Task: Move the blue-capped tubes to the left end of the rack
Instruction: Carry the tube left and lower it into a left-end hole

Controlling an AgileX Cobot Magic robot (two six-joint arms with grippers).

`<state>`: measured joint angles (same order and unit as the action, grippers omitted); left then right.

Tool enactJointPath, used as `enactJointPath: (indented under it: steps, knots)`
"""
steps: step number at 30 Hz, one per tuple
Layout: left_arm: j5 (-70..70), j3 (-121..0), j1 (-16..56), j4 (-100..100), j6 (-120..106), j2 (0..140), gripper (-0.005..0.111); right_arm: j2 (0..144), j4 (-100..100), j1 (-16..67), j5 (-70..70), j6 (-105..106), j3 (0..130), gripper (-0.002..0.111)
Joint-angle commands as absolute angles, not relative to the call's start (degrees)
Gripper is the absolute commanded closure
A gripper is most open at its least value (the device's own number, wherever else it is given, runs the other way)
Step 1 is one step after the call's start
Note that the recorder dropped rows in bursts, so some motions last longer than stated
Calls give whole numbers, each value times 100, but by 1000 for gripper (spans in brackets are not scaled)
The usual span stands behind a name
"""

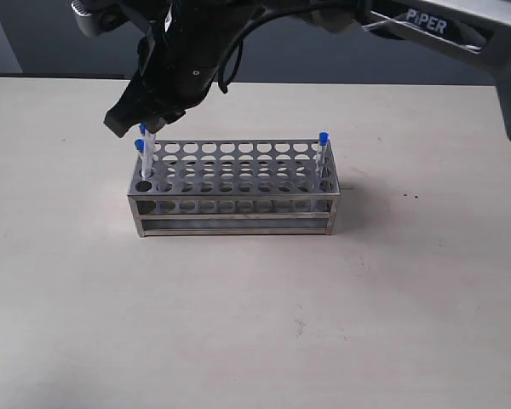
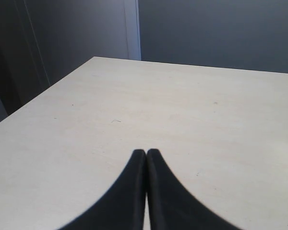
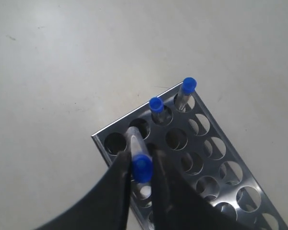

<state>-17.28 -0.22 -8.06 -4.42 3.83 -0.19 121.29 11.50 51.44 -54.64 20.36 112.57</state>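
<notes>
The steel rack (image 1: 238, 200) stands mid-table. My right gripper (image 1: 147, 123) reaches across to the rack's left end. In the right wrist view this gripper (image 3: 140, 160) is shut on a blue-capped tube (image 3: 142, 168), held tilted with its lower end at the second hole of the end row. Two more blue-capped tubes (image 3: 156, 104) (image 3: 188, 85) stand in the same end row. The corner hole (image 3: 116, 143) beside them is empty. A fourth blue-capped tube (image 1: 323, 138) stands at the rack's right end. My left gripper (image 2: 146, 152) is shut on nothing above bare table.
The pale table (image 1: 255, 324) surrounds the rack. The right arm's dark link (image 1: 443, 30) crosses the top of the exterior view. A table edge and dark wall (image 2: 206, 33) show in the left wrist view.
</notes>
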Motion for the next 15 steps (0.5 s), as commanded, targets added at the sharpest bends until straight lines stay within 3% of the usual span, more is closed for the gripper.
enactJointPath:
  steps: [1, 15]
  knots:
    - [-1668, 0, -779, -411, 394, 0, 106, 12224, 1174, 5143, -5345, 2086, 11266, 109]
    - [-1668, 0, -779, -411, 394, 0, 106, 12594, 1364, 5143, -4805, 2098, 11266, 109]
